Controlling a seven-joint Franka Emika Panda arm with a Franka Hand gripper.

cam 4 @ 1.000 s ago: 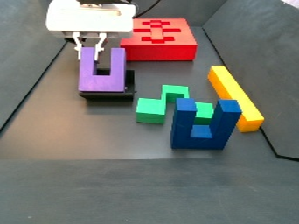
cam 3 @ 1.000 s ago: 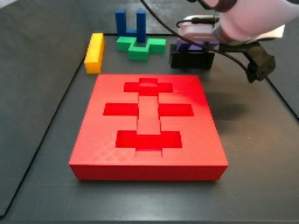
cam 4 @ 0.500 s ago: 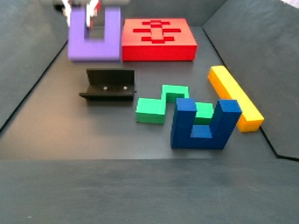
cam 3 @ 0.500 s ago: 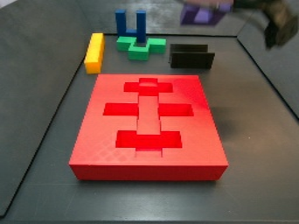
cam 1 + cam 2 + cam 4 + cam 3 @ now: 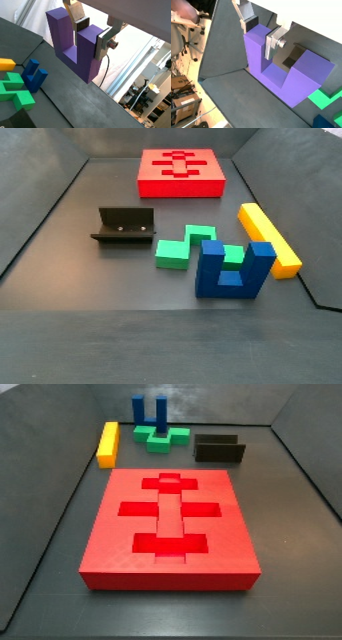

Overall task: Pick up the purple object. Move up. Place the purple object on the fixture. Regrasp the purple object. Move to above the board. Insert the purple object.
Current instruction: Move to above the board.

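My gripper (image 5: pixel 92 36) is shut on one prong of the purple object (image 5: pixel 67 45), a U-shaped block hanging high above the floor with its prongs pointing up toward the wrist. Both wrist views show the silver fingers (image 5: pixel 272 44) clamped on that prong of the purple object (image 5: pixel 284 82), gripper (image 5: pixel 262 34). Neither the gripper nor the purple object appears in the side views. The dark fixture (image 5: pixel 219 449) stands bare behind the board's far right corner, fixture (image 5: pixel 124 226). The red board (image 5: pixel 107 534) lies flat with its cross-and-bar cutouts unfilled, board (image 5: pixel 183 190).
A yellow bar (image 5: pixel 108 442), a green block (image 5: pixel 160 436) and a blue two-pronged piece (image 5: pixel 148 409) stand near the fixture, beyond the board's far end. A side view shows them as yellow bar (image 5: pixel 267 236), green block (image 5: pixel 181 246), blue piece (image 5: pixel 234 268). Dark walls ring the floor.
The gripper has lifted the purple object off the fixture and risen out of both side views. The fixture now stands bare.
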